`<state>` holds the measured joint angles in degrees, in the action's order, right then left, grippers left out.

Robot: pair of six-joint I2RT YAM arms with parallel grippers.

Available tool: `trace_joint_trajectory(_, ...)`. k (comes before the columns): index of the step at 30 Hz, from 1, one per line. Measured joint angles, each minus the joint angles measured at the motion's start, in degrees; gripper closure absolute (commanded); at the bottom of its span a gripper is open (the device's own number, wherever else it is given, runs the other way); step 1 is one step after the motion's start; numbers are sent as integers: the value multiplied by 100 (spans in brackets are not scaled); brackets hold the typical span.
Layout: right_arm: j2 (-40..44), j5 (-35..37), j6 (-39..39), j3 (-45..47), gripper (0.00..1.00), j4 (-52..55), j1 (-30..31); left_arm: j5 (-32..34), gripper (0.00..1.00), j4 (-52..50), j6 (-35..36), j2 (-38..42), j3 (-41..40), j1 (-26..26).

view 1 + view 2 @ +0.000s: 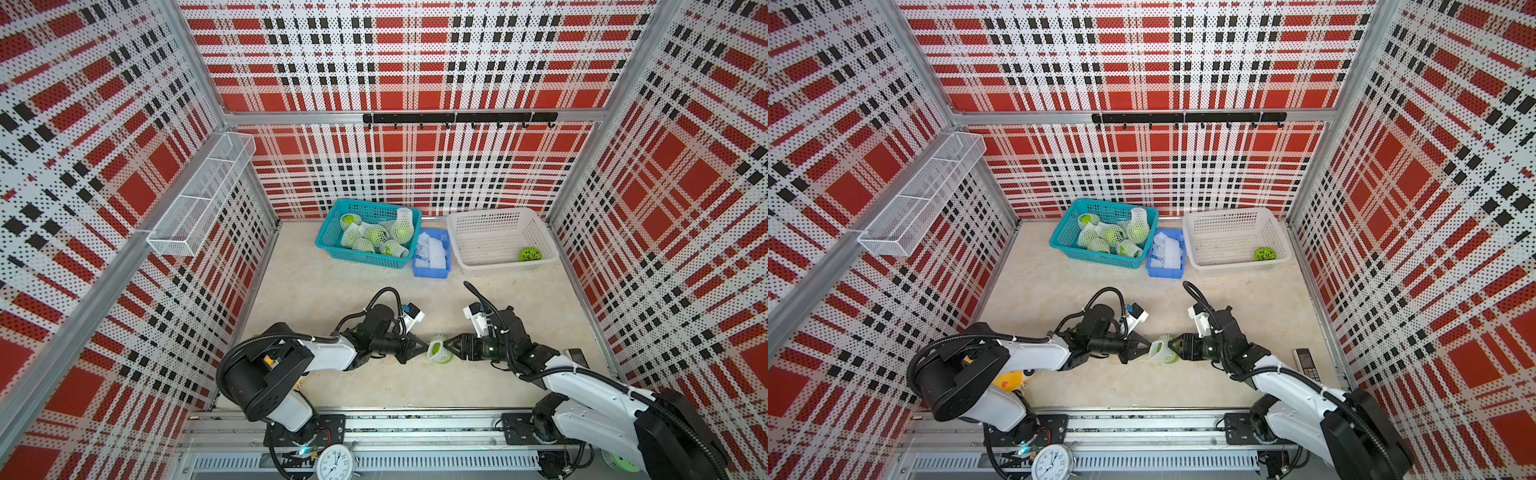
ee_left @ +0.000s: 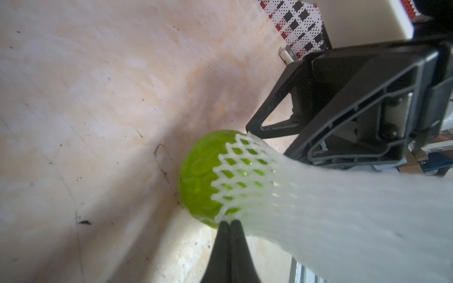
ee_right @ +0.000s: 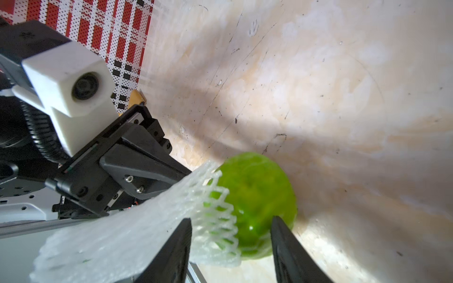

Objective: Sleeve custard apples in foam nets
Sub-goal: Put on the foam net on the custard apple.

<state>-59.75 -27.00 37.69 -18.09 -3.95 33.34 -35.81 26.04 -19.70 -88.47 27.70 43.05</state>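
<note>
Squarely between left arm (image 1: 328, 356) and right arm (image 1: 582, 380), low at mid-desk (image 1: 332, 291): a custard apple (image 2: 198, 176), half swallowed by a foam net (image 2: 245, 171). Cannot say whether resting on the desk or hanging just off it.

Judging from both top views, read the net's long axis as standing steeply, somewhat tilted, rather than lying flat. Look for the upper open end turned toward the overhead camera, with green visible down the tube. Look for the lower mouth stretched round the fruit's upper part, with the lower part left bare and facing the desk.

Clenched on the rim of that lower mouth: left jaws, tips pressed together, mesh pinched between. Parted on the opposite side of the rim: right jaws, astride fruit and net, with one finger (image 3: 171, 245) over the mesh and the other finger (image 3: 291, 252) beside bare green. Cannot tell whether squeezing or merely bracketing.

Probably calls, then, for a pull along that axis, downward toward the desk, dragging the rim past the widest girth. Neither arm nearer; both already at the fruit, set on opposite sides. Needs an even tug from both sides, else risks rolling the round fruit sideways or peeling the soft mesh back off.

Well apart, along the desk's far edge: a teal basket (image 1: 361, 257) of sleeved fruits (image 1: 376, 236), and just beside it a blue tray (image 1: 431, 272) of spare nets (image 1: 434, 249).
</note>
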Motion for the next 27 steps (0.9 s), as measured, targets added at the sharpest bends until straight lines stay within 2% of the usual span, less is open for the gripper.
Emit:
trace_joint_trajectory(10, -195, 28, 57, 52, 76, -264, 0, 0, 100, -33, -2, -9, 0, -2)
trace_joint_trajectory(14, -186, 63, 50, 81, 92, -313, -4, 0, 100, -48, -2, -9, 0, -2)
trace_joint_trajectory(17, -149, 98, 61, 87, 100, -315, -4, 0, 100, -52, -4, -9, 0, -2)
trace_joint_trajectory(27, 229, 514, -20, 87, 100, 118, -4, 2, 100, -59, -4, -9, 0, -2)
